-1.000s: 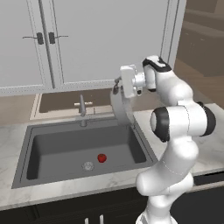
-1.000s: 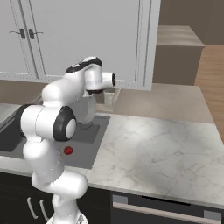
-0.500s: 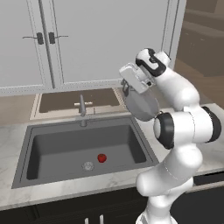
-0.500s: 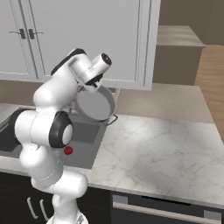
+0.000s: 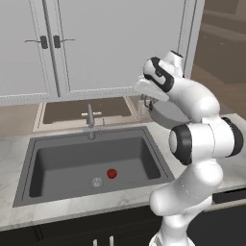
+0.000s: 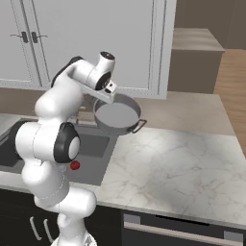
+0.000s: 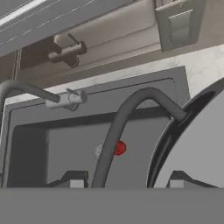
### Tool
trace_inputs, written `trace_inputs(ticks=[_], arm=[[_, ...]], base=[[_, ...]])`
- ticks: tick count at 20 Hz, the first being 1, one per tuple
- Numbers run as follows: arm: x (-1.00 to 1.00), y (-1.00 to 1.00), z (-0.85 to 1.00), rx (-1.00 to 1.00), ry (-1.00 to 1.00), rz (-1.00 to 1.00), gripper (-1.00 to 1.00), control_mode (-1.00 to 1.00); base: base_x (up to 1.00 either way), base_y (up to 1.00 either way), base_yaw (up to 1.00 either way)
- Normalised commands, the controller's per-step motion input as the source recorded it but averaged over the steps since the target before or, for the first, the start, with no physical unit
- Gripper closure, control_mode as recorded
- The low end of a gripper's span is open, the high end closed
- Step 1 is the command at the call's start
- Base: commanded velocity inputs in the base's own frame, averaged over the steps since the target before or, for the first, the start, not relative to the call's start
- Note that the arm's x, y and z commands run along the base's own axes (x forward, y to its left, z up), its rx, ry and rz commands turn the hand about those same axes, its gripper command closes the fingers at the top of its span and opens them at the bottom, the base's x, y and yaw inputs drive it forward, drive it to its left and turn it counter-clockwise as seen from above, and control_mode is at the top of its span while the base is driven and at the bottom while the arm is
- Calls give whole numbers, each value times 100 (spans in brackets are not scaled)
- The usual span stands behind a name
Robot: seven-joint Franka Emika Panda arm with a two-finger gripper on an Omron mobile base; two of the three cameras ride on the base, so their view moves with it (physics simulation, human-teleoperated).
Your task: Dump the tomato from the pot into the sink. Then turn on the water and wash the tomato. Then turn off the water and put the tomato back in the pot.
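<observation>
The claw [image 6: 111, 94] is hanging above the right end of the sink [image 5: 53, 162], fingers wide apart, with the rim of the pot [image 6: 116, 116] and one of the loop handles between them. In the hand view that loop handle [image 7: 127, 118] is arching up just in front of the dark finger tips, and the pot's inner wall is spreading off to the right of them.

Pot: grey metal, wide and shallow, rigid. It is likely the heavy item here, and held by one edge it is probably pulling hard on the wrist. The rim next to a handle looks like the sound place to take it; the smooth wall offers nothing to bite. In the right base view it is riding roughly level, mouth up, over the edge between the basin and the marble desk [image 6: 173, 158]. Nothing is showing inside it.

Tomato [image 5: 112, 173]: small, round, bright red, lying on the sink floor well below the claw and off to its faucet side, just beside the round drain [image 5: 97, 182]. It is likely light, smooth-skinned and soft; wet, it could squirt from a pinch or roll on the basin floor. Best taken across its middle, jaws coming straight down, with gentle pressure.

Faucet [image 5: 89, 115]: standing behind the basin; no stream is running from it.
</observation>
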Motion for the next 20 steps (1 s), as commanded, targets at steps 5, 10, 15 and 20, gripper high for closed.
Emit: trace_inputs(ticks=[5,10,15,20], arm=[[-8,-44,-42,-13,9,0,100,-100],[0,-43,-40,-9,6,0,100,-100],[0,-41,-34,-9,0,0,100,-100],[-1,-37,-42,-5,0,0,100,-100]], base=[[0,0,0],[0,0,0],[0,0,0],[0,0,0]])
